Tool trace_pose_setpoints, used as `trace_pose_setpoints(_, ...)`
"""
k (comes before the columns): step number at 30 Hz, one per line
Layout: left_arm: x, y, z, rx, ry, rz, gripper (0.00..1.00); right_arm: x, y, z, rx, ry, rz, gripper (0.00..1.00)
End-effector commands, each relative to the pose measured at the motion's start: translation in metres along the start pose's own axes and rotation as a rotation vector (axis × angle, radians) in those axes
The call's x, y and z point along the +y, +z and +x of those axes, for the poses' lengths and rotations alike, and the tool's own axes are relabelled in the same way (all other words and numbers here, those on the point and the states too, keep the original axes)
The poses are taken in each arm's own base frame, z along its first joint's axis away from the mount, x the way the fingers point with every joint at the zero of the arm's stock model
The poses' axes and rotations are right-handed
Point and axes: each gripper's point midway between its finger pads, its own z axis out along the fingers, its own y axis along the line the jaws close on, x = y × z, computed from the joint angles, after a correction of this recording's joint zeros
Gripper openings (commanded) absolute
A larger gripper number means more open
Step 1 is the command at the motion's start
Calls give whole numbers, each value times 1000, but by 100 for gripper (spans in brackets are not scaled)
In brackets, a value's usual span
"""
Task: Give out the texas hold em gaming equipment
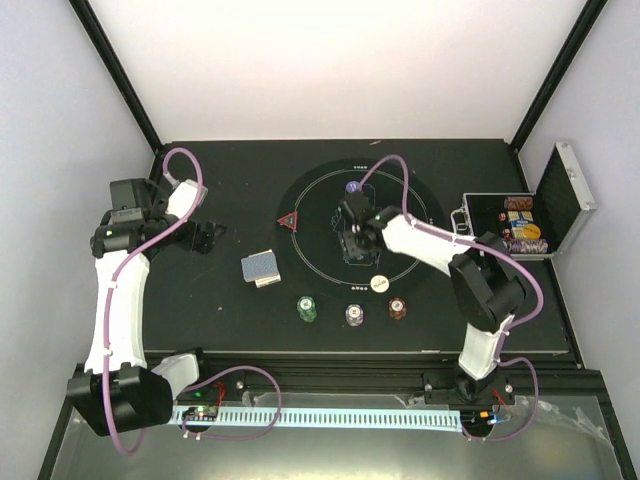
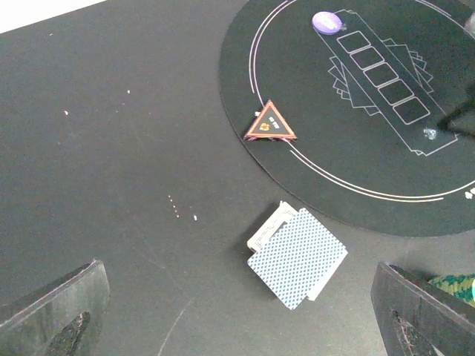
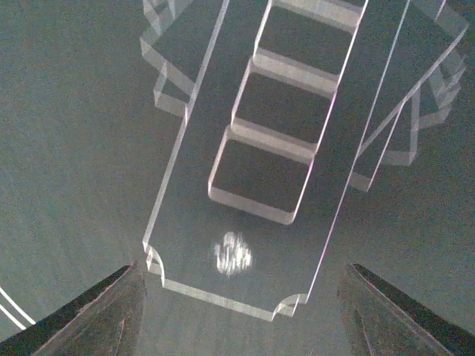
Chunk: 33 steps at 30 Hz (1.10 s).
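Hovering right claw (image 3: 241,271) spread wide over mat (image 3: 111,111), nothing held.
Left claw (image 2: 237,265) wide too; card stack (image 2: 297,256) just ahead looked light, slick, bendy; best pinched across its edges.

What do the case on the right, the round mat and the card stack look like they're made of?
Case: silver ribbed lid with bright edges, likely aluminium-faced metal.
Round mat: flat matte black with printed white lines, probably felt or rubber; cannot tell which.
Card stack: thin sheets with grey-blue patterned backs and white edges, likely coated paper or plastic.
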Motion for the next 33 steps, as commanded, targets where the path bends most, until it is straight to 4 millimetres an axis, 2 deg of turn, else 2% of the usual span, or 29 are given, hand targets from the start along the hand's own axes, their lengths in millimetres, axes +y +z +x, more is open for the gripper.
trace_pose_setpoints(1, -12, -12, -9, -37, 19, 39, 99, 3, 9, 45, 22, 19, 29, 73)
trace_pose_setpoints(6, -13, -14, -10, -42, 22, 39, 99, -1, 4, 73, 41, 16, 55, 70)
trace_pose_setpoints(11, -12, -14, -12, -47, 24, 40, 99, -4, 1, 95, 60, 36, 42, 59)
trace_pose_setpoints(16, -12, -12, -12, -48, 18, 48, 99, -3, 3, 114, 85, 39, 26, 53)
trace_pose_setpoints(22, -11, -11, -12, -45, 21, 44, 99, 0, 2, 124, 91, 38, 9, 52)
trace_pose_setpoints(28, -12, -12, -11, -43, 20, 43, 99, -14, 11, 131, 99, 27, 86, 41)
trace_pose_setpoints(33, -13, -14, -10, -41, 23, 42, 99, -24, 15, 131, 116, 48, 124, 38)
